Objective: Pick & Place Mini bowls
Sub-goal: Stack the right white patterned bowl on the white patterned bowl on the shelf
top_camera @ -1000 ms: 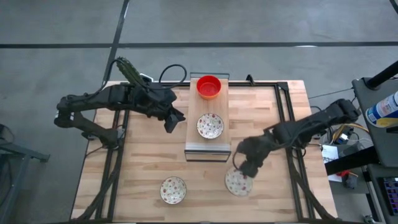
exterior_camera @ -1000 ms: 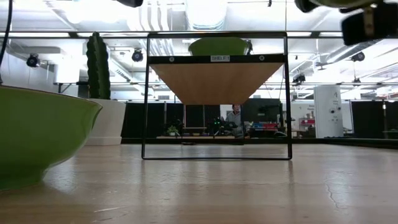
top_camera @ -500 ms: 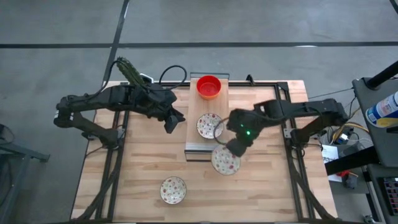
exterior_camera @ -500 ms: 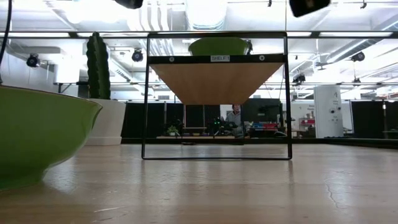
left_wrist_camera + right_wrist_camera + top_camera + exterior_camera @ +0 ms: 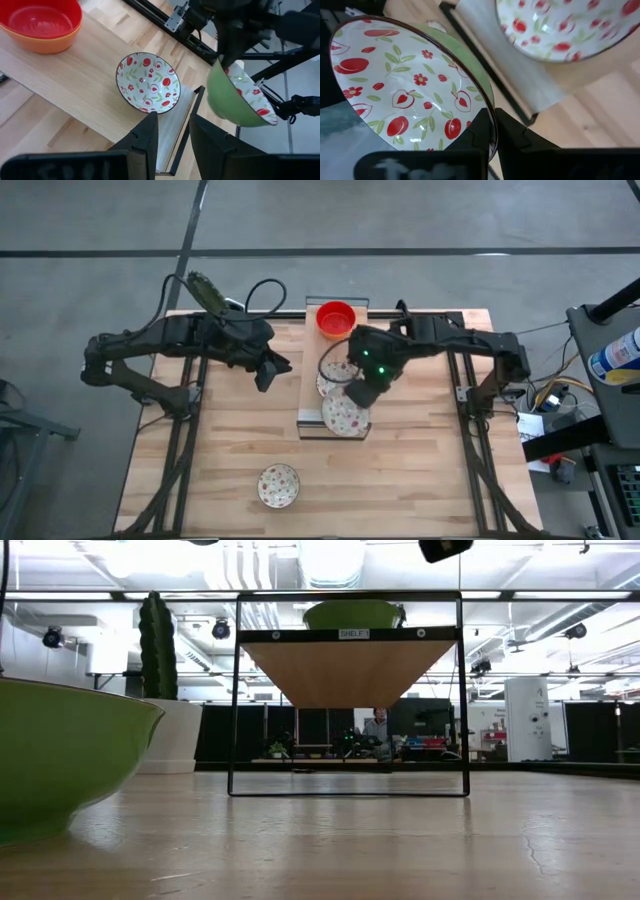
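Note:
My right gripper (image 5: 358,395) is shut on a white floral mini bowl with a green outside (image 5: 345,416). It holds the bowl over the near end of the wooden shelf (image 5: 312,395). A second floral bowl (image 5: 148,82) sits on the shelf top, and behind it a red bowl rests inside an orange one (image 5: 42,22). A third floral bowl (image 5: 278,485) stands on the table near the front edge and shows large and green in the low view (image 5: 60,760). My left gripper (image 5: 173,120) hovers open to the left of the shelf, holding nothing. My right gripper pinches the held bowl's rim (image 5: 487,107), one finger inside the bowl and one on its green outside. The fingers slant down from the far right. The bowl hangs tilted below them (image 5: 240,97), clear of the shelf and the table.
The shelf is a black wire frame with a wooden top (image 5: 350,690), standing at the table's far middle. A cactus in a white pot (image 5: 158,650) stands at the far left corner. Bare wood lies to the right of the shelf (image 5: 420,440).
My right gripper has risen from the table's near right and swung toward the shelf. It carried the floral bowl up off the table and over the shelf's near end, and it stayed shut on the bowl throughout.

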`<state>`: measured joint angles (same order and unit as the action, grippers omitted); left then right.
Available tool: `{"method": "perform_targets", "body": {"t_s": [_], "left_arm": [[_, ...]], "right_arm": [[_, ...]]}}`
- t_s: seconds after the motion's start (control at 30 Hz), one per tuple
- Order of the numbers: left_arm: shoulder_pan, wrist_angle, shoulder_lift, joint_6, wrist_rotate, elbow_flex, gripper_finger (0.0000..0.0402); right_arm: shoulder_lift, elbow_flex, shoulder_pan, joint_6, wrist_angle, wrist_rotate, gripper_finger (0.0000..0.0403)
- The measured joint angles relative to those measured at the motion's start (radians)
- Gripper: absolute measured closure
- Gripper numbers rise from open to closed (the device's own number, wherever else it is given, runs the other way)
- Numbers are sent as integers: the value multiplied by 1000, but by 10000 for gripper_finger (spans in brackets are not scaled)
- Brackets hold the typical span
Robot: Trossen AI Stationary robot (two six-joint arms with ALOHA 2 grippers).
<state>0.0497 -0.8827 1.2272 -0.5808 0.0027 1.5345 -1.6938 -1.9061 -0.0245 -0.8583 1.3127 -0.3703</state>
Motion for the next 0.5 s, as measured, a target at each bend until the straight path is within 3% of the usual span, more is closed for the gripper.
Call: {"method": "perform_targets", "body": {"t_s": [0.27,0.5], "left_arm": [[0,-1,-1,-1,-1,-1,298],[0,-1,-1,-1,-1,-2,298]], "right_arm": [[-120,-194,-117,136,167,9,390],[-205,-273,-214,223,202,34,390]]}}
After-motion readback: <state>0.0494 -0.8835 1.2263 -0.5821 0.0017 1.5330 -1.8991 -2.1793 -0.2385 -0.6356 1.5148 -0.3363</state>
